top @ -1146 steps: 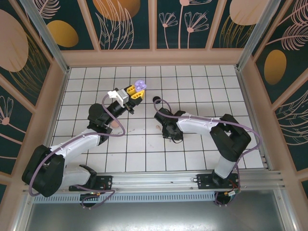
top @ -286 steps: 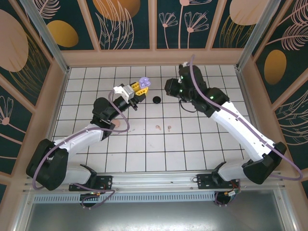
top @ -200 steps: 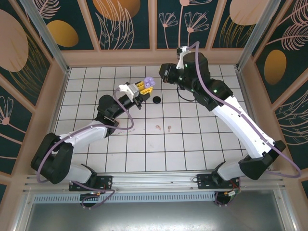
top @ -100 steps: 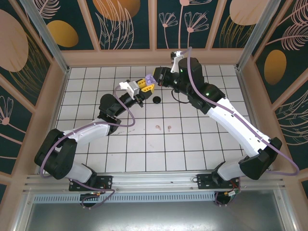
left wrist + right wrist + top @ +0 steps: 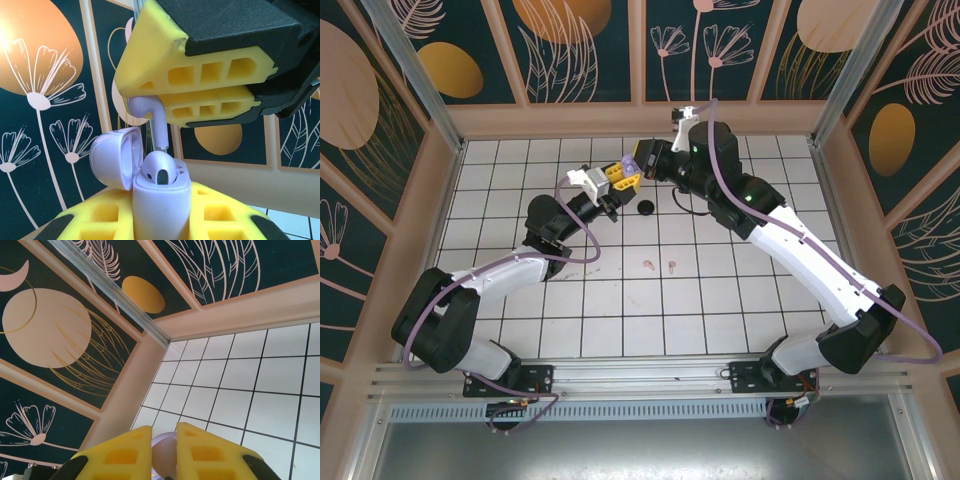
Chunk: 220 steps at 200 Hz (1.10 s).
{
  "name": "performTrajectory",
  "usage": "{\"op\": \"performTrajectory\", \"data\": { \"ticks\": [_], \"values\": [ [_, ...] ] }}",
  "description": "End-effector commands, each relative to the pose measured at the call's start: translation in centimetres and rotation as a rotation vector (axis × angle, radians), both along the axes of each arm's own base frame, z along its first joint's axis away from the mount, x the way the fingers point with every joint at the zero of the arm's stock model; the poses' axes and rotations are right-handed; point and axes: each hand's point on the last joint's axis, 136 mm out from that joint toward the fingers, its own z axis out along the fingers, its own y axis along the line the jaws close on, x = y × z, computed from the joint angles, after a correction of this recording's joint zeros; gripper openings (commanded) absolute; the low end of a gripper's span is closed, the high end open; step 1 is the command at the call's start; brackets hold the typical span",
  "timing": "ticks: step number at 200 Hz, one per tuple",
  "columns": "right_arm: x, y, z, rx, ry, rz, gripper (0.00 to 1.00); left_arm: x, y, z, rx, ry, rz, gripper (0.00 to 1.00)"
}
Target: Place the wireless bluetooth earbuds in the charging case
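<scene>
Insertion geometry above the far edge of the table [image 5: 720, 300], near its middle. The left gripper [image 5: 160, 220] is pressed together on the charging case [image 5: 161, 205] and holds it upright. In the left wrist view the lid [image 5: 116, 159] is swung open to the left, and a seated earbud [image 5: 160, 174] already fills one well. The right gripper [image 5: 134, 97] reaches in from the right and pinches a lilac earbud [image 5: 156, 120] by its head. The stem hangs downward at a slight tilt, its tip just above the case mouth, close to the seated earbud and beside the lid; whether it touches cannot be told. The stem's long axis runs roughly in line with the case's upright axis. The free well is hidden but probably lies just below the tip, so the coming move is judged a short descent by the right arm while the left steadies. In the right wrist view the lilac earbud [image 5: 164, 454] sits between the yellow fingers [image 5: 125, 455].
</scene>
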Motion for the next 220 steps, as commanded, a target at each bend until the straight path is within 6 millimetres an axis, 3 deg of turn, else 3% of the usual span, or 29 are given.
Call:
{"op": "performTrajectory", "data": {
  "ticks": [1, 109, 194, 220],
  "values": [
    [-0.8, 0.5, 0.9, 0.046, -0.015, 0.032, 0.16, -0.7, -0.1, 2.4, -0.044, -0.051, -0.023, 0.00],
    [-1.2, -0.1, -1.2, 0.024, -0.001, 0.009, 0.16, -1.0, 0.1, 3.4, -0.062, -0.060, -0.024, 0.00],
    [-2.0, 0.2, -2.4, -0.036, -0.093, -0.013, 0.16, -1.5, 0.3, 4.6, -0.101, -0.071, -0.046, 0.00],
    [-1.7, -0.4, -2.4, -0.040, -0.082, -0.051, 0.25, -1.5, 0.3, 4.5, -0.097, -0.065, -0.045, 0.00]
  ]
}}
